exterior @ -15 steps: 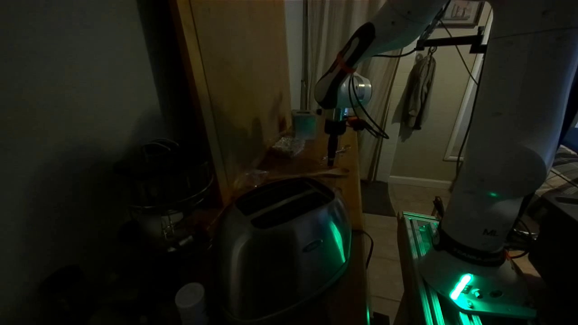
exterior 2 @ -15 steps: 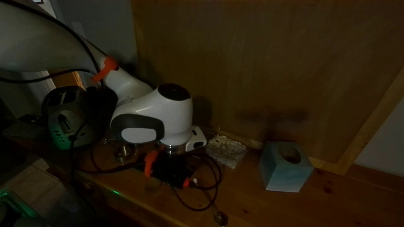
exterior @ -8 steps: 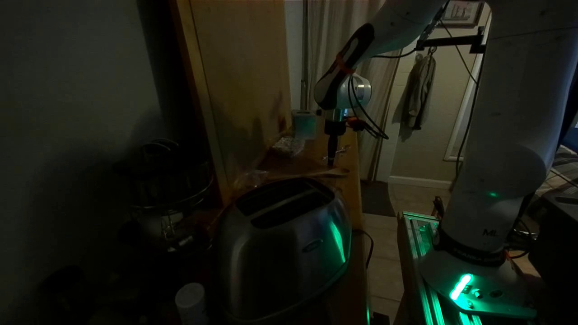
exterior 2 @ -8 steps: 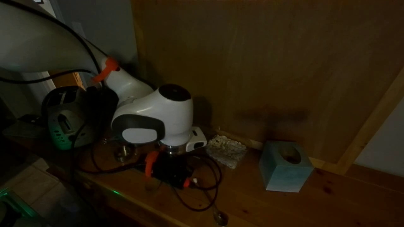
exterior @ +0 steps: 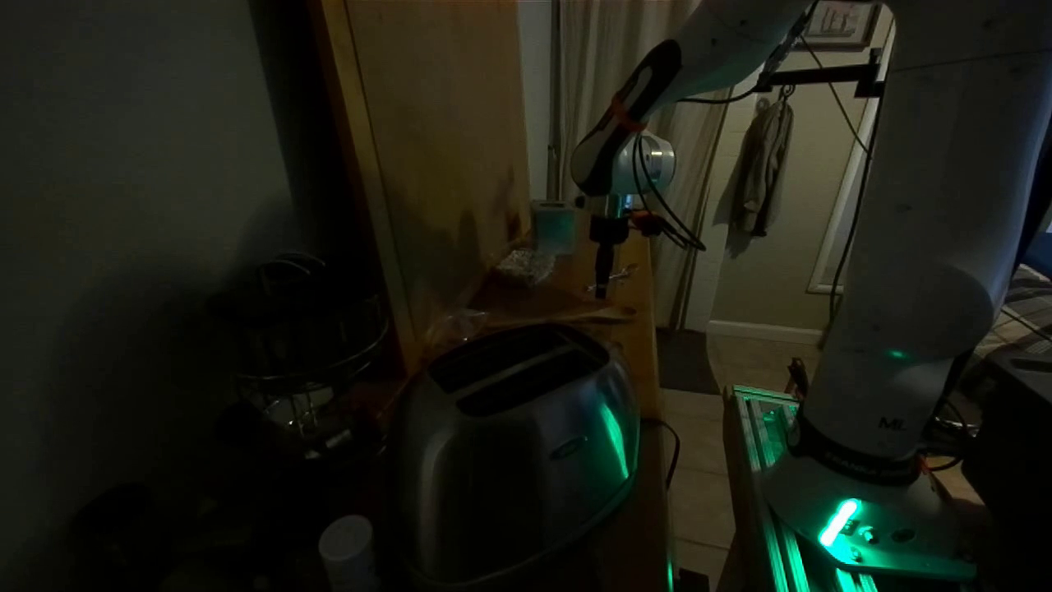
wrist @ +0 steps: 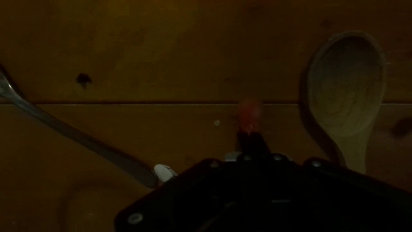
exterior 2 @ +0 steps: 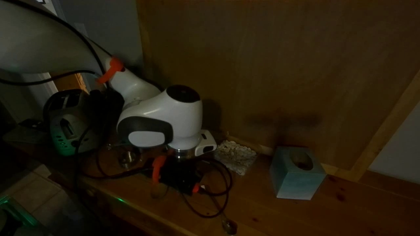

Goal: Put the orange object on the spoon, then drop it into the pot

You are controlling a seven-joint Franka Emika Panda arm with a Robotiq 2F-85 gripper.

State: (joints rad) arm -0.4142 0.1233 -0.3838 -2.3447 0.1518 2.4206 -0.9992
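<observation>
Object (wrist: 250, 113), orange-red and blurred in the wrist view, pokes out past the tips of the pincer (wrist: 249, 133), whose 2 jaws pinch its near end. Whether it touches the desk (wrist: 154, 80) I cannot tell. Right of the pincer there, apart from it, lies the wooden spoon (wrist: 347, 87), hollow side up; left of the pincer runs the handle of the metal spoon (wrist: 74, 132), a white bit (wrist: 164, 172) at its end. In an exterior view, left of the pincer, are a metal vessel (exterior 2: 127, 160) and, farther off, the toaster (exterior 2: 70, 131); right of the pincer and behind it lies a bag of pale bits (exterior 2: 235, 154), with the tissue box (exterior 2: 297, 173) farther right.
</observation>
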